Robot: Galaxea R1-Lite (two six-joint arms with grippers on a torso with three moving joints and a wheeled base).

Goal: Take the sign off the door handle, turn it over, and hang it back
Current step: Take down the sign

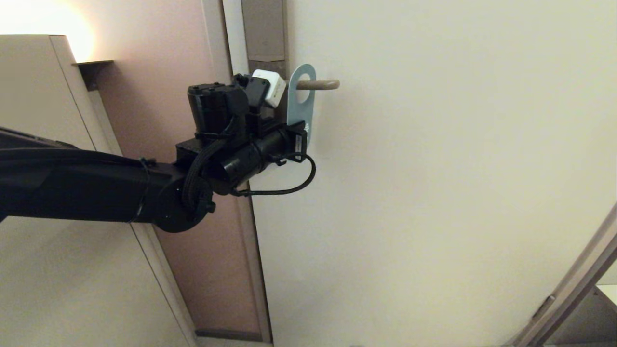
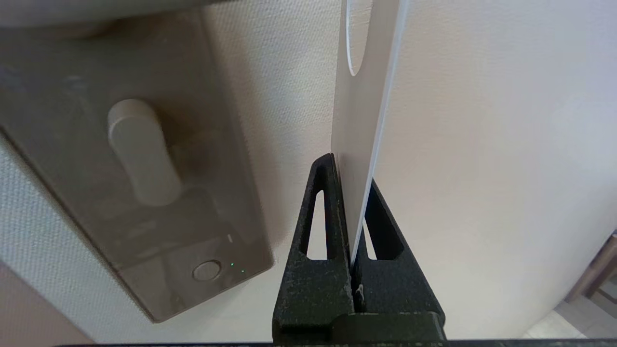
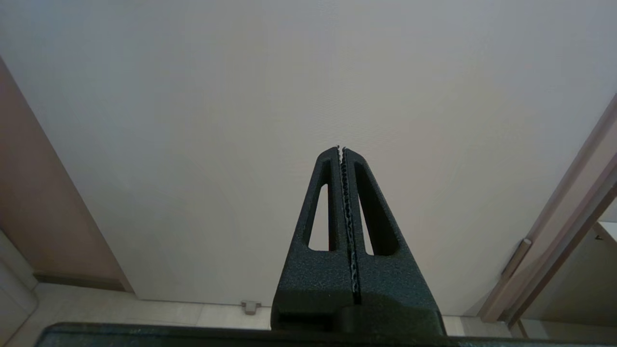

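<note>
The sign (image 1: 301,118) shows its pale blue face in the head view. The door handle (image 1: 320,85) passes through its oval hole, with the lever's rounded end sticking out to the right. My left gripper (image 1: 302,134) is shut on the sign's lower end, just below the handle. The left wrist view shows the sign (image 2: 361,120) edge-on, pinched between the black fingers of that gripper (image 2: 352,169), its white face turned toward the grey-brown lock plate (image 2: 96,168). My right gripper (image 3: 341,148) is shut on nothing, low down and facing the door.
The white door (image 1: 434,193) fills the right side. The door frame (image 1: 241,48) and a pinkish wall (image 1: 159,58) lie left of it. The lock plate carries a small turn knob (image 2: 142,149) and a round button (image 2: 207,271). A door stop (image 3: 250,306) sits at floor level.
</note>
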